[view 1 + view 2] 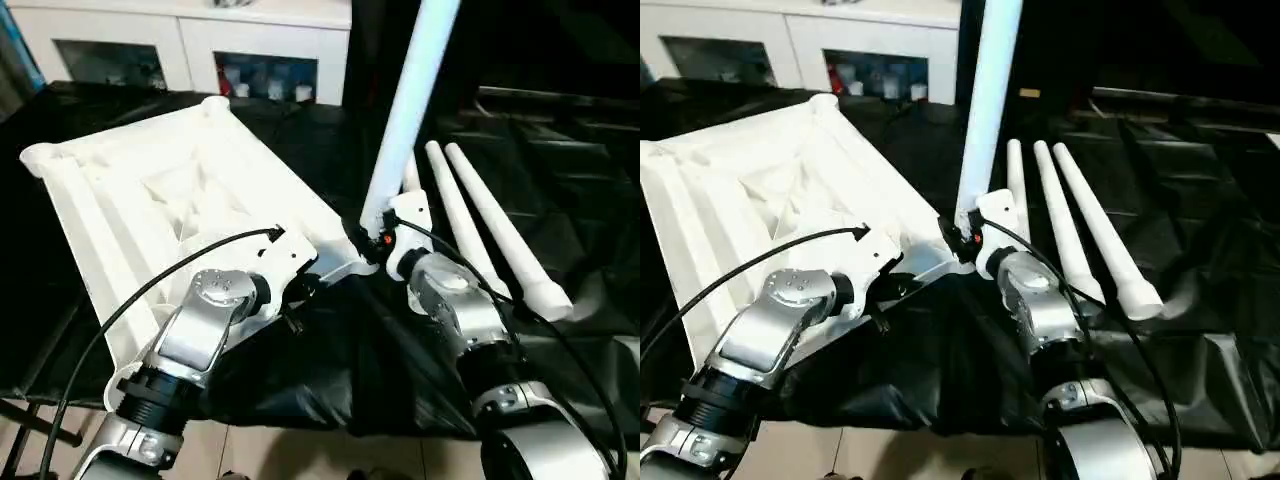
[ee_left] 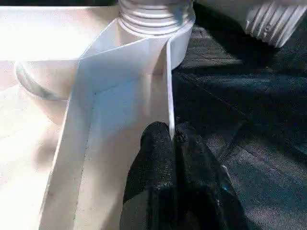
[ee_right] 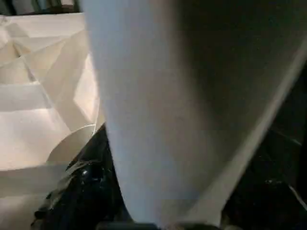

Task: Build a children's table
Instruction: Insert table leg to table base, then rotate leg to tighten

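The tabletop (image 1: 150, 190) lies underside up on the black sheet (image 1: 560, 190) at the left, and the left gripper (image 2: 171, 136) is pinched tight on the thin rim wall at its near right corner. One leg (image 1: 405, 110) stands upright in that corner's socket, with the right gripper (image 1: 372, 243) at its base, fingers seemingly on either side of it, though whether they clamp it is unclear. Three more legs (image 1: 495, 225) lie side by side on the sheet to the right.

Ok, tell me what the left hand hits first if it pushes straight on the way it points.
Probably the corner socket with the upright leg seated in it; the left hand, pinching the tabletop's rim wall, points along it toward that corner.
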Available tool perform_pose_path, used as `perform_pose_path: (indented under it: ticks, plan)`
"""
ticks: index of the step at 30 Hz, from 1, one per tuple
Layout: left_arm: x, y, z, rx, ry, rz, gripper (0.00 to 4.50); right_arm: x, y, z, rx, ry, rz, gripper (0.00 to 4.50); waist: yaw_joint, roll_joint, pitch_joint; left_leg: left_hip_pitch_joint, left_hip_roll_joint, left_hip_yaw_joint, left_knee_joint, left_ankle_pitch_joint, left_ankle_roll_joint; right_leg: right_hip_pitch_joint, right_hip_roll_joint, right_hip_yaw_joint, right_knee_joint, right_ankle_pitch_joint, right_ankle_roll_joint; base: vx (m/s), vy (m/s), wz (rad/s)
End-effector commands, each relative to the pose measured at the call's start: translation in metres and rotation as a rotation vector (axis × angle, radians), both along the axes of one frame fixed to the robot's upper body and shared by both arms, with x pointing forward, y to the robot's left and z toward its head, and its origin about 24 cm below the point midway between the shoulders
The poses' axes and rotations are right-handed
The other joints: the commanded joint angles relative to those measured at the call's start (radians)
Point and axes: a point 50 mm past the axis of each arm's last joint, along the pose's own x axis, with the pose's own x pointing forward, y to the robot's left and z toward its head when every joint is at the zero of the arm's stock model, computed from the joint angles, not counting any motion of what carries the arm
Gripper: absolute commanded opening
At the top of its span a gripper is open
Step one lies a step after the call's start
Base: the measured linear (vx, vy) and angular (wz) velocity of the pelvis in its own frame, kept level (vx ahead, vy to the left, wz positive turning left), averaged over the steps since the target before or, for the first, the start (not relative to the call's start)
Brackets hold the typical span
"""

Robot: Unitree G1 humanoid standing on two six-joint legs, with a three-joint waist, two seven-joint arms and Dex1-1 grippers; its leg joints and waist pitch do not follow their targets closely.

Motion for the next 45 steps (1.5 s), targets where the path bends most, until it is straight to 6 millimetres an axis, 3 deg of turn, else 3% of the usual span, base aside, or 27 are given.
perform_pose_path:
  ticks: [1,3,6,14,20,21,23,27,31,37,43,45]
  plan:
    - [-0.001,-0.017,0.014,-0.053,-0.052,-0.104,0.0,-0.015,0.015,-0.027,-0.004,0.126,0.1,3.15,0.009,0.013,-0.048,-0.005,0.066,-0.021,-0.063,-0.18,0.067,0.048,-0.078,0.051,-0.067,-0.138,-0.247,0.0,0.0,0.0]
    - [-0.001,-0.015,0.015,-0.049,-0.052,-0.125,0.0,-0.015,0.012,-0.021,-0.005,0.091,0.123,3.49,0.012,0.013,-0.047,-0.004,0.067,-0.021,-0.062,-0.173,0.071,0.05,-0.078,0.05,-0.067,-0.134,-0.252,0.0,0.0,0.0]
    - [-0.001,-0.01,0.015,-0.04,-0.051,-0.172,0.0,-0.017,0.005,-0.013,-0.005,0.053,0.177,3.63,0.019,0.016,-0.047,-0.001,0.068,-0.018,-0.059,-0.165,0.072,0.051,-0.076,0.052,-0.067,-0.14,-0.254,0.0,0.0,0.0]
    - [-0.001,0.005,0.017,-0.044,-0.048,-0.325,0.0,-0.034,-0.018,-0.009,-0.045,0.035,0.372,3.63,0.038,0.02,-0.051,0.005,0.07,-0.013,-0.051,-0.109,0.084,0.053,-0.071,0.052,-0.05,-0.029,-0.278,0.0,0.0,0.0]
    - [-0.005,0.015,0.017,-0.073,-0.016,-0.48,0.0,-0.056,-0.029,-0.009,-0.073,0.067,0.575,3.63,0.056,0.021,-0.05,0.006,0.07,-0.013,-0.048,-0.109,0.095,0.054,-0.073,0.052,-0.049,-0.035,-0.269,0.0,0.0,0.0]
    - [-0.005,0.016,0.017,-0.072,-0.008,-0.496,0.0,-0.057,-0.03,-0.008,-0.077,0.071,0.596,3.37,0.058,0.021,-0.048,0.007,0.071,-0.013,-0.049,-0.124,0.09,0.053,-0.072,0.051,-0.049,-0.048,-0.272,0.0,0.0,0.0]
    - [-0.005,0.019,0.017,-0.06,-0.001,-0.523,0.0,-0.061,-0.032,-0.009,-0.093,0.08,0.632,3.37,0.058,0.021,-0.047,0.005,0.072,-0.014,-0.049,-0.137,0.078,0.053,-0.075,0.051,-0.051,-0.076,-0.272,0.0,0.0,0.0]
    - [-0.005,0.023,0.015,-0.036,0.014,-0.562,0.0,-0.065,-0.033,-0.01,-0.117,0.089,0.677,2.9,0.06,0.02,-0.046,0.005,0.07,-0.013,-0.05,-0.161,0.062,0.053,-0.075,0.052,-0.056,-0.131,-0.255,0.0,0.0,0.0]
    - [-0.002,0.026,0.013,-0.023,0.022,-0.583,0.0,-0.068,-0.035,-0.009,-0.125,0.099,0.707,2.78,0.062,0.021,-0.049,0.006,0.071,-0.013,-0.048,-0.144,0.062,0.052,-0.074,0.051,-0.05,-0.104,-0.257,0.0,0.0,0.0]
    - [0.005,0.023,0.011,-0.042,0.007,-0.503,0.0,-0.065,-0.03,-0.014,-0.084,0.117,0.623,2.75,0.063,0.019,-0.05,0.005,0.071,-0.012,-0.046,-0.132,0.066,0.053,-0.076,0.05,-0.049,-0.088,-0.269,0.0,0.0,0.0]
    - [0.023,0.01,0.008,-0.039,-0.042,-0.265,0.0,-0.042,-0.017,-0.029,-0.054,0.141,0.286,2.74,0.051,0.016,-0.045,0.004,0.068,-0.018,-0.054,-0.188,0.009,0.053,-0.082,0.051,-0.065,-0.261,-0.228,0.0,0.0,0.0]
    - [0.028,-0.005,0.008,-0.059,-0.062,-0.156,0.0,-0.034,-0.004,-0.037,-0.064,0.151,0.156,2.74,0.045,0.015,-0.044,0.008,0.067,-0.018,-0.055,-0.209,-0.008,0.048,-0.083,0.052,-0.07,-0.31,-0.211,0.0,0.0,0.0]
